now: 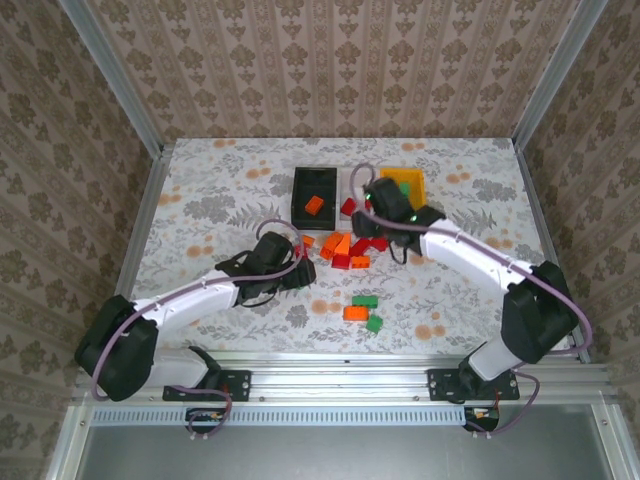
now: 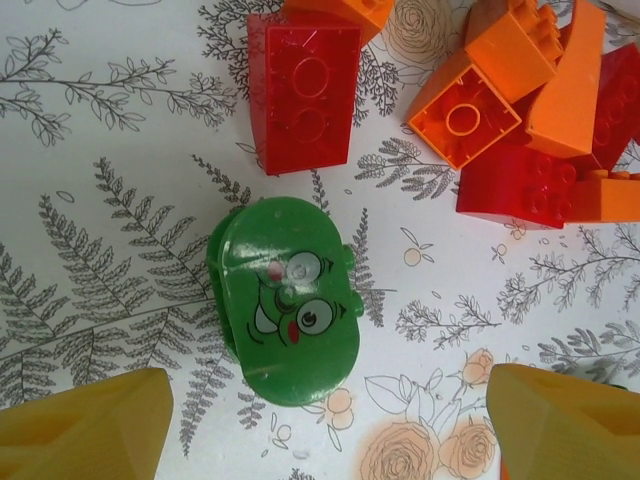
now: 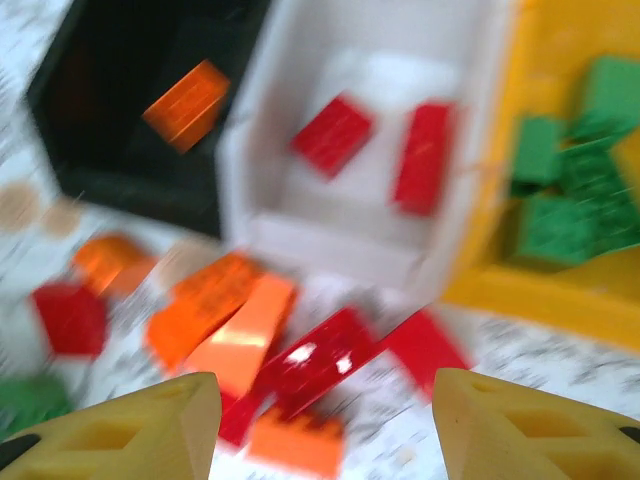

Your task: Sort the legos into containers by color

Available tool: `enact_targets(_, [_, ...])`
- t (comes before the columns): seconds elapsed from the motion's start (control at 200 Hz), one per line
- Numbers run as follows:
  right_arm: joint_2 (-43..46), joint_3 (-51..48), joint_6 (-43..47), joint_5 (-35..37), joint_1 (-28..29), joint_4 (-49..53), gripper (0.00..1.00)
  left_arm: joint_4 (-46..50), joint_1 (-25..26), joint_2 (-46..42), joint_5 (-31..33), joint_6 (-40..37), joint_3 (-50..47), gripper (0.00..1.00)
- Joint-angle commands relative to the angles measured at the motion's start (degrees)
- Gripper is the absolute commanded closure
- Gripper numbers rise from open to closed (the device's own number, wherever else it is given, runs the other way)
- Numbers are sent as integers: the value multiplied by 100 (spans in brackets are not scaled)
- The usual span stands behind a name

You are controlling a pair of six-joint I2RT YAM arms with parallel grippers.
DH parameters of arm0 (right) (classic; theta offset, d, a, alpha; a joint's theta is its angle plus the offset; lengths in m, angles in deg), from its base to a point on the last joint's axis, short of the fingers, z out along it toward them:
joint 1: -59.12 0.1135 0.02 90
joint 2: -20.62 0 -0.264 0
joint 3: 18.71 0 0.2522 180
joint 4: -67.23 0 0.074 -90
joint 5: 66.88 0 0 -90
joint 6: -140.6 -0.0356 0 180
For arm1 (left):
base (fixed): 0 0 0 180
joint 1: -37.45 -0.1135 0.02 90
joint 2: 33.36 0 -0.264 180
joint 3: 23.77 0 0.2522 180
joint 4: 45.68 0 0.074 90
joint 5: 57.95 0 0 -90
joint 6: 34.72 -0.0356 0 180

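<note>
My left gripper (image 2: 325, 430) hangs open just above the table, and a green rounded lego with a cartoon face (image 2: 285, 300) lies ahead of its yellow fingertips (image 2: 90, 425), untouched. Past it lie a red lego (image 2: 303, 85) and a heap of orange legos (image 2: 480, 100). The right wrist view is blurred: my right gripper (image 3: 325, 420) is open and holds nothing, above red and orange legos (image 3: 320, 365) in front of the containers. The black bin (image 3: 110, 180) holds an orange lego (image 3: 187, 103), the white bin (image 3: 330, 250) two red legos (image 3: 333, 133), the yellow bin (image 3: 540, 295) green legos (image 3: 570, 170).
From above, the three bins (image 1: 297, 200) stand in a row at mid-table, with my right gripper (image 1: 372, 212) over their front edge. The loose pile (image 1: 340, 250) sits between both arms. A few green and orange bricks (image 1: 360, 310) lie nearer the front rail.
</note>
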Motion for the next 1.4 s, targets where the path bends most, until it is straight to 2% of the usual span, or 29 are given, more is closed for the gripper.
enact_targets(0.0, [138,-612,-234,-26,233,213,42,-6,7,77,199,-21,199,17])
enact_targets(0.12, [341,-910,-431,60,544,453,41,-108,-39,-153,375,59,-3,16])
enact_targets(0.215, [263,-1080,-590,-45,644,310,33,-186,-125,-407,418,97,-207,15])
enact_targets(0.365, [-281,-960,-789,188,565,-6,20,-234,-204,-604,323,208,-425,15])
enact_targets(0.58, [-1176,-393,-1003,79,375,-280,20,-180,-195,-845,280,300,-655,15])
enact_targets(0.785, [-1672,-100,-1066,336,343,-221,21,-125,-212,-1113,364,319,-829,14])
enact_targets(0.905, [-1753,-143,-1128,367,321,-251,25,-109,-226,-1178,395,301,-877,14])
enact_targets(1.065, [-1752,-279,-1195,331,332,-299,33,-117,-260,-1146,374,248,-871,14])
enact_targets(1.26, [-1653,-495,-1236,382,334,-325,35,-141,-266,-1135,330,248,-888,14])
enact_targets(1.395, [-1538,-540,-1216,317,347,-360,42,-163,-265,-1117,320,249,-897,14])
